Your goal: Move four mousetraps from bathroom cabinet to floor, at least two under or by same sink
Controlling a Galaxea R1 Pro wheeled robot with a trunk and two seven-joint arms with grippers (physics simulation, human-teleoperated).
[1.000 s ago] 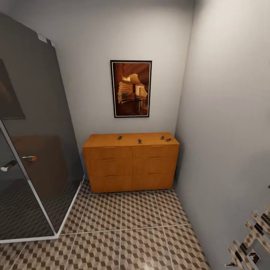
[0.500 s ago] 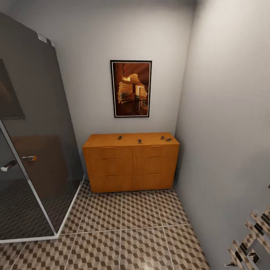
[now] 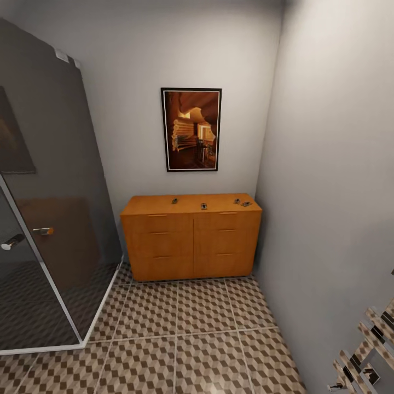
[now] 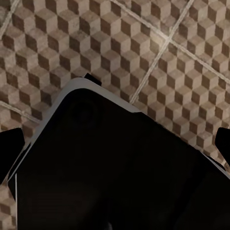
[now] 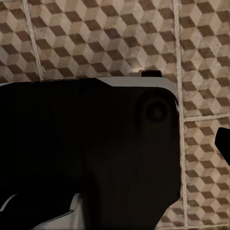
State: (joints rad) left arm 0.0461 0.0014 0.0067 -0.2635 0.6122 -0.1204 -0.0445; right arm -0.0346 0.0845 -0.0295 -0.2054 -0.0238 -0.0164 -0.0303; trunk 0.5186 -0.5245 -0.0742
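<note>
Facing the cabinet across the bathroom floor, we judge the next move is reaching its mousetraps, though we cannot tell either end effector's state.

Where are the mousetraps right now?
Head view: the mousetraps lie on top of the cabinet against the far wall, under the framed picture.

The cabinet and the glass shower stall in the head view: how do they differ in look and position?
The cabinet is low, opaque orange-brown wood with drawer fronts; the shower stall is tall, dark glass that reflects the room. The cabinet stands against the back wall beneath the framed picture, with small mousetraps on its top; the stall lines the left side and has a metal door handle. Both stand on or border the cube-patterned floor.
</note>
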